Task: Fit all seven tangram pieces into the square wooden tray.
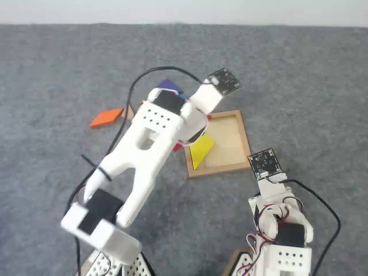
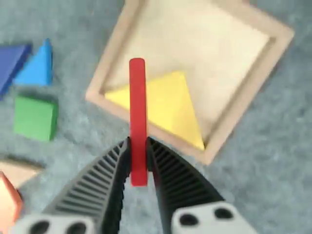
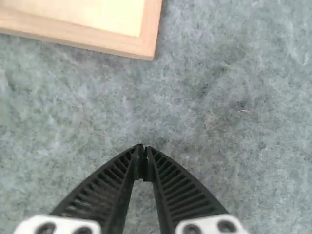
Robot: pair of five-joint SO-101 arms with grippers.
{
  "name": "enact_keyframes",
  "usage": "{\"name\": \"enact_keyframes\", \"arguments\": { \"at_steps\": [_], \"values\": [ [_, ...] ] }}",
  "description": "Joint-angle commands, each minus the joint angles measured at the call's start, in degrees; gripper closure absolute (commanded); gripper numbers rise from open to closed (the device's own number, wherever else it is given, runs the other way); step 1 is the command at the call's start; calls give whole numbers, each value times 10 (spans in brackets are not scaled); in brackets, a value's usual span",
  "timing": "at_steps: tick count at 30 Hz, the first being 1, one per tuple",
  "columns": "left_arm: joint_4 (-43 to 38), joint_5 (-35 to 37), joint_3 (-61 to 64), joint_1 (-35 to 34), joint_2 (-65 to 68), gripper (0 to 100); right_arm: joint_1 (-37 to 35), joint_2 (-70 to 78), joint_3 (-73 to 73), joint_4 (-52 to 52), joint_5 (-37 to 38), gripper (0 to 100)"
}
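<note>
- Left arm (image 1: 144,155) over tray (image 1: 221,169) edge, nearer than parked right arm (image 1: 282,236).
- Left fingers (image 2: 102,178) clamped on red piece (image 2: 137,107) held edge-on, long axis pointing into tray, over yellow triangle (image 2: 168,105).
- Right fingers (image 3: 109,187) together, empty, outside tray corner.

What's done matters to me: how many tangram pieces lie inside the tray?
1: the yellow triangle, flat in a corner of the tray. The left gripper holds the red piece, unplaced; none seems hidden.
</note>
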Motion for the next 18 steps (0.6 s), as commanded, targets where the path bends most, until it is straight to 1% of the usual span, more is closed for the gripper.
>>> {"name": "enact_keyframes", "arguments": {
  "at_steps": [1, 6, 8, 11, 14, 18],
  "values": [
    [-14, 9, -89, 16, 67, 991, -2, -8, 10, 1, 4, 991],
    [-11, 1, -209, 14, 179, 991, -2, -8, 10, 1, 4, 991],
    [10, -20, -269, 14, 219, 991, -2, -8, 10, 1, 4, 991],
    [44, -33, -358, 17, 280, 991, -2, -8, 10, 1, 4, 991],
    [68, -33, -439, 17, 337, 991, -2, -8, 10, 1, 4, 991],
    [85, -33, -516, 18, 396, 991, -2, -8, 10, 1, 4, 991]
  ]
}}
